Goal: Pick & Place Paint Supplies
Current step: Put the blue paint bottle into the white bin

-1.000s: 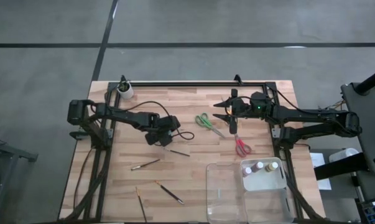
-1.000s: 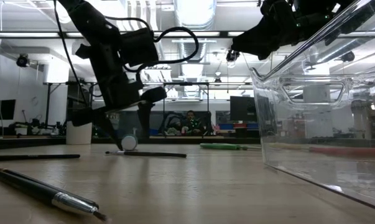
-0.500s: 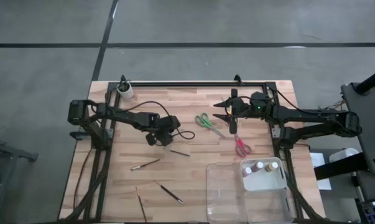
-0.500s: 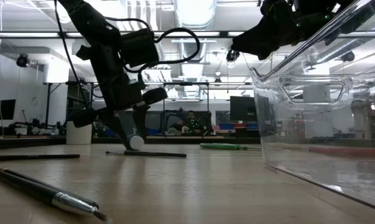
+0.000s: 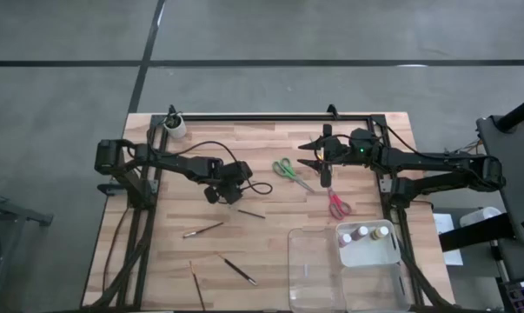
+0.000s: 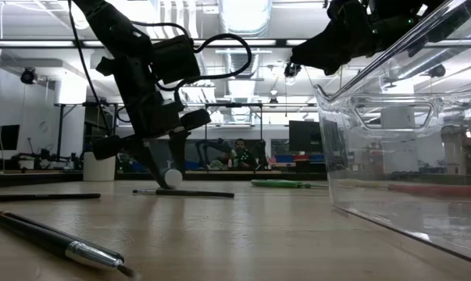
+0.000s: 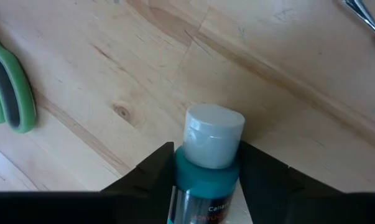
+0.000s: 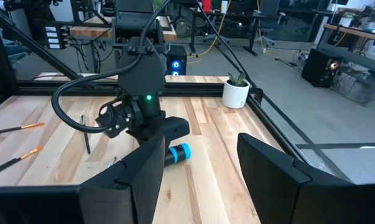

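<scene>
Left wrist view: the teal paint bottle [image 7: 207,168] lies on the wood between the left gripper [image 7: 206,180]'s two dark fingers [image 7: 151,177], which press its sides, closed about partway; its pale cap [image 7: 213,135] points away from the wrist. Only this view shows the grip plainly.
Green scissors: a green handle [image 7: 10,93] lies at this view's edge, apart from the bottle; from above the green scissors [image 5: 291,170] lie mid-table between the two arms.
Low view, near: a dark brush with a metal ferrule [image 6: 59,242] lies closest, and the clear tray [image 6: 399,168] fills the right side.
Low view, farther: the left gripper [image 6: 166,176] reaches down to the table with a pale round cap between its tips, above a thin brush [image 6: 184,193] lying flat. The bottle's colour does not show here.
High view: the left gripper [image 5: 229,193] sits left of centre; the bottle under it is hidden. Brushes [image 5: 202,229] lie scattered nearer the front edge. The clear tray [image 5: 344,269] at the front right holds small bottles [image 5: 364,234] in one compartment.
Red scissors: the pair [image 5: 336,203] lies just behind the tray.
Right gripper: it [image 5: 307,162] hovers over the table's back half, near the green scissors, fingers spread apart and empty.
Right wrist view: across the table it shows the left arm with the teal bottle [image 8: 176,153] lying on its side, and the white cup [image 8: 236,93] at the far corner.
</scene>
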Controlling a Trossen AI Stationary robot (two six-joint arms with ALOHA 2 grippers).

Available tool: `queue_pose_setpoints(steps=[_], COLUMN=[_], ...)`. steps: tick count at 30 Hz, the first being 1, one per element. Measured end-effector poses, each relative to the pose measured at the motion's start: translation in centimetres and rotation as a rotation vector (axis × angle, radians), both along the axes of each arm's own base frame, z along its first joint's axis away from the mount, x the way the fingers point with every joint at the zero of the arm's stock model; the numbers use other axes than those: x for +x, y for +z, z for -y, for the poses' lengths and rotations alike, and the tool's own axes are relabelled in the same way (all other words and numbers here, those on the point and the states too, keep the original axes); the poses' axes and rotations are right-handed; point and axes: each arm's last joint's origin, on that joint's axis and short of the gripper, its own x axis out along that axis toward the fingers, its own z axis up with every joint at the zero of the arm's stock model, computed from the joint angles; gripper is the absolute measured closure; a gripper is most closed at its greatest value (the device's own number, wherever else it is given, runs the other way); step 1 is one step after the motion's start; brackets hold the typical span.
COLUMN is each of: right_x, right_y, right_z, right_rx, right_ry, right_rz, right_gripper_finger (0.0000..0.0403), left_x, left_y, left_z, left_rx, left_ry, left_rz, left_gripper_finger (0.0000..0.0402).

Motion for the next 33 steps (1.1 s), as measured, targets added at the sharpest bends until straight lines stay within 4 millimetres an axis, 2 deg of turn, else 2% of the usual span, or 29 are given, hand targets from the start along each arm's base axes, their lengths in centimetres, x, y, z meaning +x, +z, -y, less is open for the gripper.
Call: queue_pose_setpoints(steps=[19,25,33], right_x=[0.0,0.0,0.0], right_y=[0.0,0.0,0.0], right_z=[0.0,0.0,0.0], right_rx=[0.0,0.0,0.0], right_ry=[0.0,0.0,0.0], right_rz=[0.0,0.0,0.0], right_gripper_finger=[0.0202,0.0202,0.0202], left_x=[0.3,1.0,2.6], left_y=[0.2,0.5,1.6], left_z=[0.0,-0.1,-0.3], left_rx=[-0.02,-0.015,-0.123], left_ry=[0.065,0.075,0.285], left_rz=[0.049,0.133,0.367], left_gripper_finger=[0.0248,0.0248,0.0248])
